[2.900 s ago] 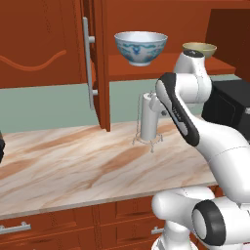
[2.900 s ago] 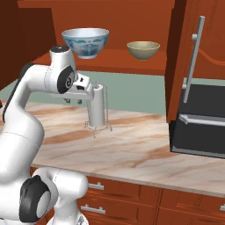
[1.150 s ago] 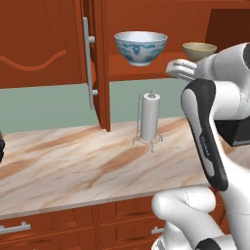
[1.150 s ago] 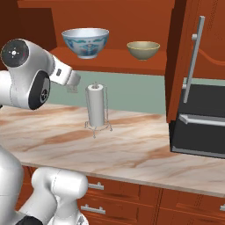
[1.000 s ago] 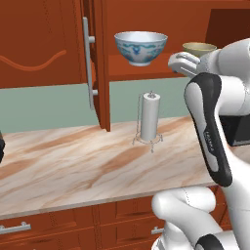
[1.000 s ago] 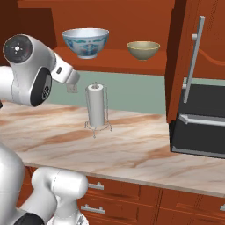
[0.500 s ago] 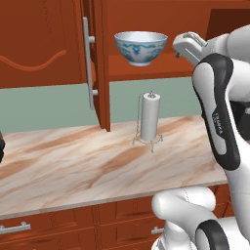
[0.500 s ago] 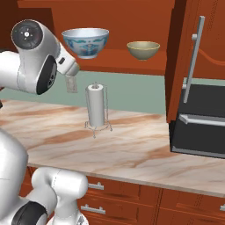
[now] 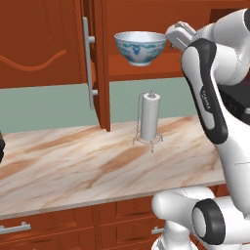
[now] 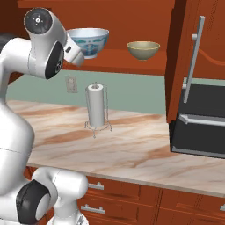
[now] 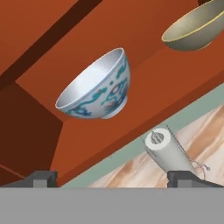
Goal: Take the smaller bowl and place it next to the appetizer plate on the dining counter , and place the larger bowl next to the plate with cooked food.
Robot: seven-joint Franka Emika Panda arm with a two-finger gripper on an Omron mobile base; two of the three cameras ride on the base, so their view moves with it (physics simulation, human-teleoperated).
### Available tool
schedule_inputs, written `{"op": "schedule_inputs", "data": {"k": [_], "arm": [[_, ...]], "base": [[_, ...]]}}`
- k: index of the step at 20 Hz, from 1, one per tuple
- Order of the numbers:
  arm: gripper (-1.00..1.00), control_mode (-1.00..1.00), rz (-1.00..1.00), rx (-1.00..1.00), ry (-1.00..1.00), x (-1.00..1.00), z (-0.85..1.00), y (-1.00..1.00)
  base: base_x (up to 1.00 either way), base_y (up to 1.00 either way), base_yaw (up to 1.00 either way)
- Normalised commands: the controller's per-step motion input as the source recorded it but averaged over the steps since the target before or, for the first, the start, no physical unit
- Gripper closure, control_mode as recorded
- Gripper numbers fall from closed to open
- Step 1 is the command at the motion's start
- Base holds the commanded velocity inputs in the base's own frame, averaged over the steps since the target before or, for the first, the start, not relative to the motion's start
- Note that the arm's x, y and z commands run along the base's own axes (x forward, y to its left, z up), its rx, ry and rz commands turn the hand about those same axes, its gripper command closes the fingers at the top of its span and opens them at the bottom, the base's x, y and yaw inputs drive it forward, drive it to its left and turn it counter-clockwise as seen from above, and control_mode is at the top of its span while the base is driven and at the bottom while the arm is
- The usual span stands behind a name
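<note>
While the open claw [image 11: 111,177] hangs empty near the cabinet shelf [image 10: 118,59], the white bowl [image 10: 89,40] and tan bowl [image 10: 143,49] stand there above the paper-towel roll [image 10: 96,110] on the surface [image 10: 132,145].

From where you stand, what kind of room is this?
Most likely a home kitchen: red-brown wall cabinets with bowls on an open shelf, a marble-look counter over drawers, and a paper towel roll.

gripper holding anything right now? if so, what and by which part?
Nothing held. The gripper is open and empty, short of the wide white bowl with blue-teal patterns and the plain olive-tan bowl on the cabinet shelf.
</note>
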Motion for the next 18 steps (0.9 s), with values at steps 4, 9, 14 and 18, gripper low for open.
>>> {"op": "schedule_inputs", "data": {"k": [4,9,14,18], "arm": [[-1.00,-1.00,-0.10,0.00,0.06,0.53,0.00,0.07],[-1.00,-1.00,-0.09,0.00,0.08,0.64,0.00,0.01],[-1.00,-1.00,-0.01,0.00,0.10,0.52,0.00,0.00],[-1.00,-1.00,0.00,0.00,0.07,0.60,0.00,0.00]], "base": [[0.00,0.00,0.00],[0.00,0.00,0.00],[0.00,0.00,0.00],[0.00,0.00,0.00]]}}
